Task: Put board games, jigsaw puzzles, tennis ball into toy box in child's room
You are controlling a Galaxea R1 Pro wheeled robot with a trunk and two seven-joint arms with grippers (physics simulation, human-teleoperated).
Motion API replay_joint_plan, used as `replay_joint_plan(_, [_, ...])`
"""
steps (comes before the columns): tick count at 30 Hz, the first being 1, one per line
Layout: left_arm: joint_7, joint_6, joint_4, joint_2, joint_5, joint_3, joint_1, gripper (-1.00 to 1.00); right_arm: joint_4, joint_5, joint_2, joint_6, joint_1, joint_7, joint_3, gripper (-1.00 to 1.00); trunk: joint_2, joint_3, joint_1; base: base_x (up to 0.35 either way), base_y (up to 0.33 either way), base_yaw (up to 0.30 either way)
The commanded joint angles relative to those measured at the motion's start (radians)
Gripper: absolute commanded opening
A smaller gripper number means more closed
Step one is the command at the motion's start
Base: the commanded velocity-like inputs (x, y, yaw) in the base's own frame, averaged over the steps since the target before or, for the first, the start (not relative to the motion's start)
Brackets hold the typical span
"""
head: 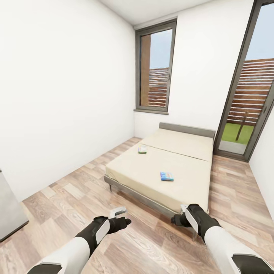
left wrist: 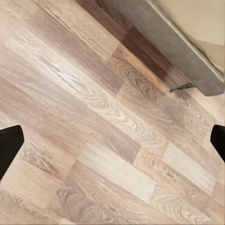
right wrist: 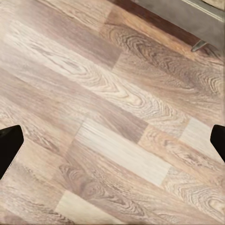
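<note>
Two board games lie on the bed (head: 179, 156): a pale green box (head: 142, 149) near its left side and a blue box (head: 166, 176) closer to the foot. My left gripper (head: 118, 216) hovers over the wood floor in front of the bed's near corner. My right gripper (head: 182, 216) hangs just before the foot rail. In the wrist views both grippers, left (left wrist: 112, 149) and right (right wrist: 112, 149), are open, with dark fingertips (left wrist: 9, 146) (right wrist: 9, 146) far apart and only floor between them. The toy box, puzzles and tennis ball are out of view.
A grey furniture panel (head: 11, 211) stands at the far left edge. White walls close in on the left and behind the bed. A dark-framed window (head: 154, 68) and a glass door (head: 247, 102) are beyond. Wood floor runs around the bed's left side and foot.
</note>
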Motion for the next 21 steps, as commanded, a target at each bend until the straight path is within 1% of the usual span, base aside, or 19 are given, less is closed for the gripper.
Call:
replay_joint_plan(1, [-0.002, 0.006, -0.002, 0.0, 0.005, 0.002, 0.0, 1.0, -0.001, -0.014, -0.007, 0.007, -0.003, 0.0, -0.008, 1.0, -0.001, -0.001, 0.001, 0.341, 0.0, 0.0])
replay_joint_plan(2, [-0.002, 0.006, -0.002, 0.0, 0.005, 0.002, 0.0, 1.0, -0.001, -0.014, -0.007, 0.007, -0.003, 0.0, -0.008, 1.0, -0.001, -0.001, 0.001, 0.341, 0.0, 0.0])
replay_joint_plan(5, [-0.006, 0.007, -0.016, 0.001, 0.007, 0.003, 0.0, 1.0, 0.0, -0.042, -0.029, 0.014, -0.017, -0.003, -0.024, 1.0, -0.001, -0.001, 0.001, 0.341, 0.0, 0.0])
replay_joint_plan(6, [-0.006, 0.007, -0.016, 0.001, 0.007, 0.003, 0.0, 1.0, 0.0, -0.042, -0.029, 0.014, -0.017, -0.003, -0.024, 1.0, -0.001, -0.001, 0.001, 0.341, 0.0, 0.0])
replay_joint_plan(8, [-0.008, 0.007, -0.034, 0.001, 0.008, 0.004, 0.004, 1.0, 0.001, -0.055, -0.042, 0.021, -0.025, -0.003, -0.033, 1.0, -0.001, -0.001, 0.001, 0.341, 0.0, 0.0])
replay_joint_plan(9, [-0.008, 0.007, -0.034, 0.001, 0.008, 0.004, 0.004, 1.0, 0.001, -0.055, -0.042, 0.021, -0.025, -0.003, -0.033, 1.0, -0.001, -0.001, 0.001, 0.341, 0.0, 0.0])
replay_joint_plan(11, [-0.01, 0.008, -0.056, 0.001, 0.013, 0.004, 0.015, 1.0, 0.001, -0.062, -0.052, 0.026, -0.029, -0.003, -0.039, 1.0, -0.001, -0.001, 0.001, 0.341, 0.0, 0.0])
replay_joint_plan(19, [-0.01, 0.013, -0.121, 0.0, 0.033, 0.004, 0.043, 1.0, -0.001, -0.07, -0.062, 0.031, -0.034, -0.002, -0.045, 1.0, -0.001, -0.001, 0.001, 0.341, 0.0, 0.0])
replay_joint_plan(21, [-0.01, 0.016, -0.159, 0.001, 0.043, 0.003, 0.061, 1.0, -0.001, -0.071, -0.064, 0.033, -0.035, -0.001, -0.046, 1.0, -0.001, -0.001, 0.001, 0.341, 0.0, 0.0])
